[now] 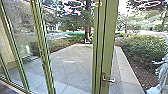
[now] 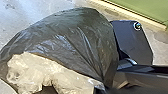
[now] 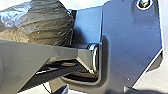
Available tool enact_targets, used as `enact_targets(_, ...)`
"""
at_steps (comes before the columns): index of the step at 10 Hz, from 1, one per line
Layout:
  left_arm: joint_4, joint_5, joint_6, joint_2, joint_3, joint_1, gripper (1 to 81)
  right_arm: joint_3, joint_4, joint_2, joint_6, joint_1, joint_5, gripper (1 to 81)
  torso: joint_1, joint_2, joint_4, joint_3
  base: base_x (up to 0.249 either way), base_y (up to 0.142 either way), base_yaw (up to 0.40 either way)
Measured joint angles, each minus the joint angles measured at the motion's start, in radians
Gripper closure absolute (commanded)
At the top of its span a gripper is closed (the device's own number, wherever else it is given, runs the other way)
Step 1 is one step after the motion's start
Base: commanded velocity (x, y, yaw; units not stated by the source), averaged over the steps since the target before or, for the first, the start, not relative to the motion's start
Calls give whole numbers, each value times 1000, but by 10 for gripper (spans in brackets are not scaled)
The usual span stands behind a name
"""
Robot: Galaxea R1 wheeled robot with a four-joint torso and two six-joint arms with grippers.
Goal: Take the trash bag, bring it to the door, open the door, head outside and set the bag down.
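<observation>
A green-framed glass door (image 1: 110,32) stands upright ahead, its metal lever handle (image 1: 109,80) low on the frame. In the left wrist view the black trash bag (image 2: 82,37) is large, with pale crumpled plastic (image 2: 50,72) along one side. Its folds draw together at my left gripper (image 2: 103,88), which is shut on the bag; the grip itself is partly hidden. The right wrist view has the dark bag (image 3: 47,22) beyond the jointed bar, beside my robot's plate. How my right gripper stands cannot be made out.
Tall glass panes with green posts (image 1: 42,47) run along the left. Beyond the glass lies a paved yard (image 1: 72,62), bordered by bushes (image 1: 142,50) and a tree trunk (image 1: 88,27). A pale, blurred figure (image 1: 162,72) is at the right edge.
</observation>
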Motion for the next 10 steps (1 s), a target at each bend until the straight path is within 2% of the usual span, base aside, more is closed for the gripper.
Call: enact_targets(10,-1,4,-4,11,-6,-3,811,-2,0,1,0,0,0,10,0,0,0,0,0,0,0)
